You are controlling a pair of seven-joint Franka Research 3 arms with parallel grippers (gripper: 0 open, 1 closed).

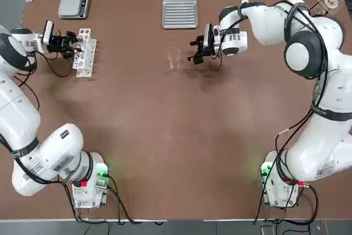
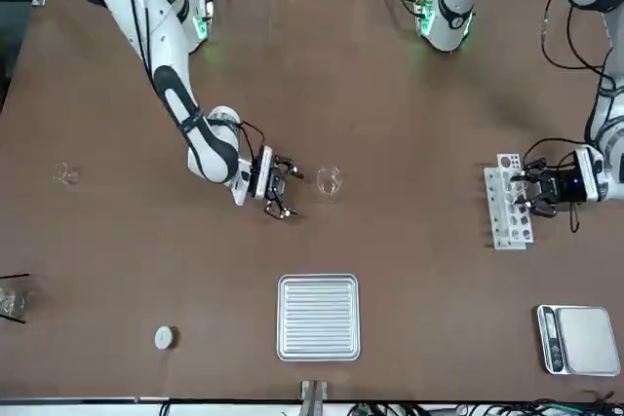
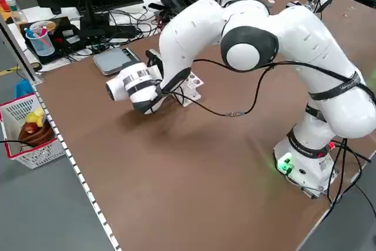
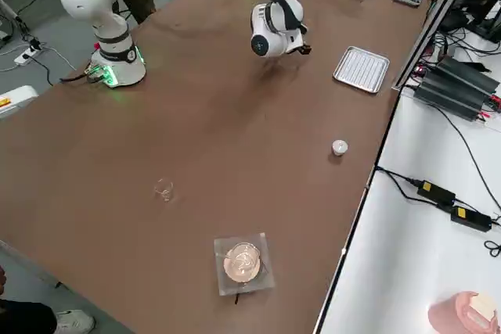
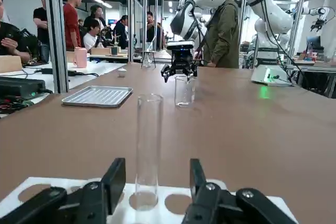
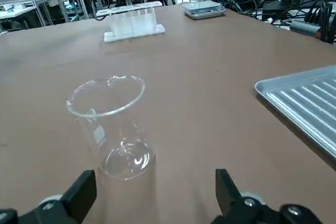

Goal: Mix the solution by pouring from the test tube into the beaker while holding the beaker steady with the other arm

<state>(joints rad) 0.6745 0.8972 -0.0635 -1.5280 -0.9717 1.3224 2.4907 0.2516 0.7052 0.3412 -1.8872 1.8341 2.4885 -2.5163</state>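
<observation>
The beaker (image 6: 111, 127) stands upright mid-bench, empty in the right wrist view. The right end effector (image 1: 196, 51) sits just beside it, fingers wide apart. The left wrist view shows the left end effector (image 5: 152, 186) open around a test tube (image 5: 148, 150) in the rack (image 1: 84, 52).

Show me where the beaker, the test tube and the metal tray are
beaker (image 6: 113, 124): right wrist view, on its glass wall.
test tube (image 5: 148, 150): left wrist view, mid-height on the tube.
metal tray (image 1: 180, 13): top view, centre of its ribbed surface.
</observation>
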